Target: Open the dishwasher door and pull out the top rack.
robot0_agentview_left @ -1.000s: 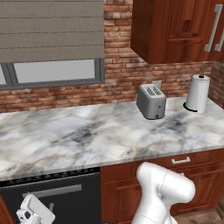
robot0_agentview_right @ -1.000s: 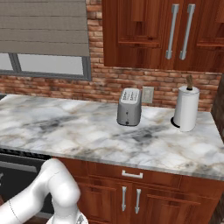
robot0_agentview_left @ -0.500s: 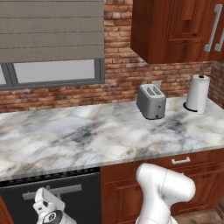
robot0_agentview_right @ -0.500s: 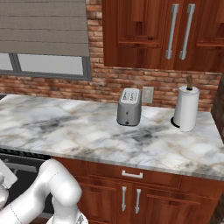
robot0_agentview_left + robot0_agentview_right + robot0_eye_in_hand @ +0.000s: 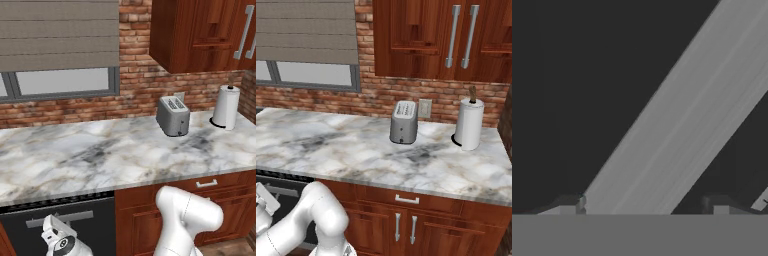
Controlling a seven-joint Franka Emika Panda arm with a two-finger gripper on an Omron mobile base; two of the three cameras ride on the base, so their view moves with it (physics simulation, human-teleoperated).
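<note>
Right now my gripper (image 5: pixel 644 205) sits just in front of the dishwasher door (image 5: pixel 100 225), the black panel under the marble counter (image 5: pixel 100 155), left of the wooden cabinets (image 5: pixel 210 210). In the hand view the grey handle (image 5: pixel 677 130) runs slantwise across the picture, and my two fingertips (image 5: pixel 569 204) stand one on each side of it, so the bar lies between the jaws. They are spread wide with a gap left only on the right side; I would not say I have hold of anything yet, though I cannot tell for certain whether a pad already touches.

I judge the door to be stiff and fairly heavy, hinged along its bottom edge, so it should swing outward and down rather than slide. The bar looks smooth, rigid metal, likely slippery, so a firm close around it matters before pulling. From the left base view my hand is at about the bar's middle; a grip here should pull evenly, and the bar looks solid enough to take it here.

The door is shut, so the top rack behind it is hidden. I expect it to be light and to roll out easily once the door is down.
</note>
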